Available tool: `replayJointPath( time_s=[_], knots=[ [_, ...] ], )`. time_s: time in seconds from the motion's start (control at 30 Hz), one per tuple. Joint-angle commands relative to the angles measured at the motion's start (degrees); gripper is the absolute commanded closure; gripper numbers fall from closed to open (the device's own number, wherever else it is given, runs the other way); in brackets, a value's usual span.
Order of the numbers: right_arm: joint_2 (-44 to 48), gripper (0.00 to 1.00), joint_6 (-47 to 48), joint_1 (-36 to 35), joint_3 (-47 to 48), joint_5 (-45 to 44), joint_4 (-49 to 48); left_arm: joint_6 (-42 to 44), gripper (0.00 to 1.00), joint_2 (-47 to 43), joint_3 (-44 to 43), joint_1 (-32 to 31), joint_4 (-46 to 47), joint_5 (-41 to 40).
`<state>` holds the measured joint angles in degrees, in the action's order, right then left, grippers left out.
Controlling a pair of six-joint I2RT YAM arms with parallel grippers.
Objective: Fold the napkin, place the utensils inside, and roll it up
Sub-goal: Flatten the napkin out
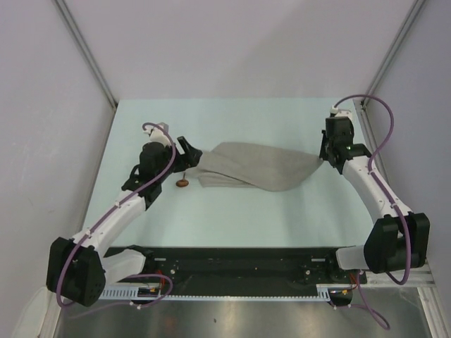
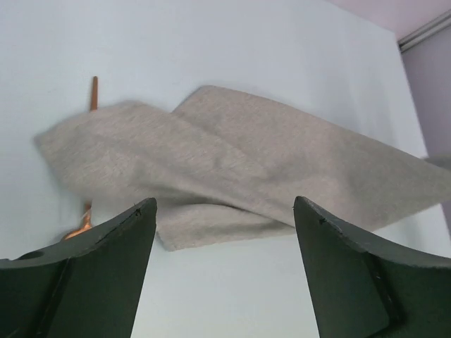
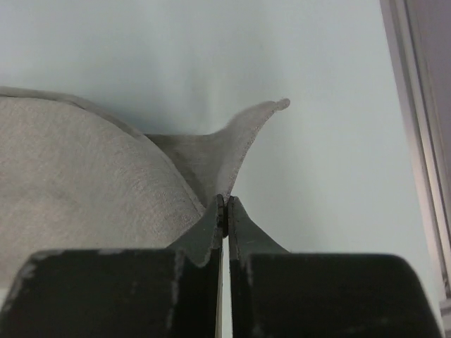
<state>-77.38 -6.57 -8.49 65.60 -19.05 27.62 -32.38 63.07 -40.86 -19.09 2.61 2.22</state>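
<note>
The grey-beige napkin [image 1: 257, 167] lies crumpled and stretched across the middle of the table. My right gripper [image 1: 325, 159] is shut on its right corner [image 3: 232, 158] and holds that corner a little raised. My left gripper [image 1: 189, 150] is open and empty at the napkin's left end; in the left wrist view the napkin [image 2: 232, 169] lies just beyond my spread fingers [image 2: 134, 239]. The wooden spoon [image 1: 182, 182] lies by the napkin's left end, its handle [image 2: 93, 93] partly hidden under the cloth and its bowl near my left finger.
The pale green table [image 1: 232, 218] is bounded by grey walls on three sides, with metal rails at the left and right edges. A black rail with the arm bases [image 1: 239, 264] runs along the near edge.
</note>
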Motion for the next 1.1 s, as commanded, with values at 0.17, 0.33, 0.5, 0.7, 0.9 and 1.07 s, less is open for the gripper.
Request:
replayJointPath(
  time_s=[0.17,0.33,0.5,0.7,0.9,1.07],
  knots=[
    [1.9,1.00,-9.1,6.3,-4.0,-0.6,-1.6,6.3,0.16,7.4,-1.5,-0.8,-2.2,-13.6],
    [1.2,1.00,-9.4,9.9,-3.6,2.6,-2.7,7.2,0.22,12.7,-1.6,2.0,-2.9,-20.1],
    [0.0,1.00,-8.8,10.2,-3.2,4.3,-3.3,6.9,0.32,23.0,-8.0,5.0,-3.1,-17.0],
    [-0.3,1.00,-9.0,10.8,-3.2,5.0,-3.4,5.5,0.39,32.7,-14.3,6.5,-5.5,-10.0],
    [-0.5,1.00,-8.6,11.2,-2.8,6.4,-3.4,4.8,0.36,36.5,-16.2,7.3,-7.3,-12.2],
    [-0.1,1.00,-8.6,11.4,-2.9,6.9,-3.5,4.0,0.34,38.6,-16.5,7.8,-6.5,-11.2]
  ],
)
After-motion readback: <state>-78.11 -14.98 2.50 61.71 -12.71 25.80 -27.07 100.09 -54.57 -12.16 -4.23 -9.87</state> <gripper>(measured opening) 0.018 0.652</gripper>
